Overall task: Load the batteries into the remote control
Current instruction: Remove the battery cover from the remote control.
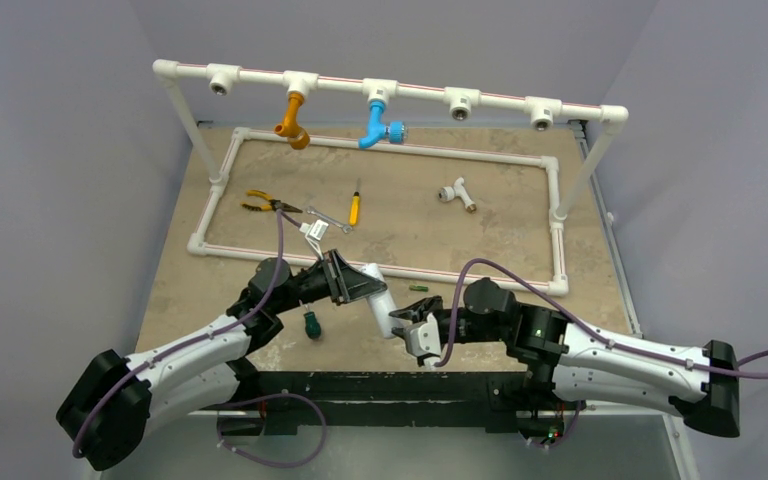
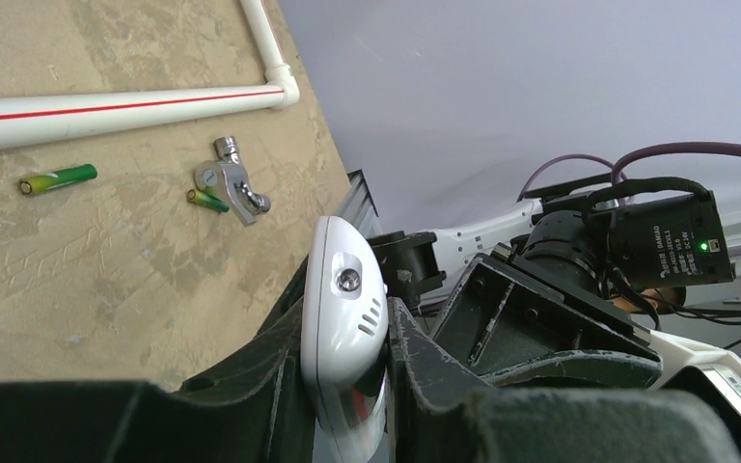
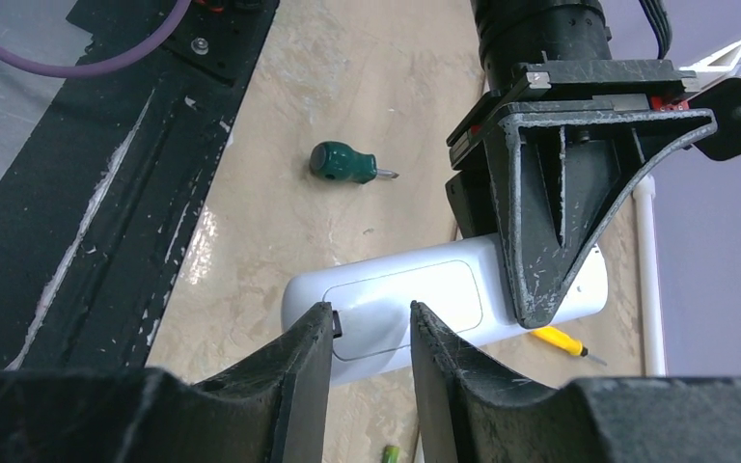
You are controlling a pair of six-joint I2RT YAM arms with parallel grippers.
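We log: left gripper (image 1: 358, 285) clamps the remote control (image 3: 396, 289); right gripper (image 3: 371, 316), jaws narrowly parted, sits at its back cover (image 3: 444, 294). Batteries (image 2: 58, 178) lie beyond the left gripper.

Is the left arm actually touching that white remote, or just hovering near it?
Touching. The left wrist view shows the remote control squeezed between both fingers of the left end effector, with no gap on either side.
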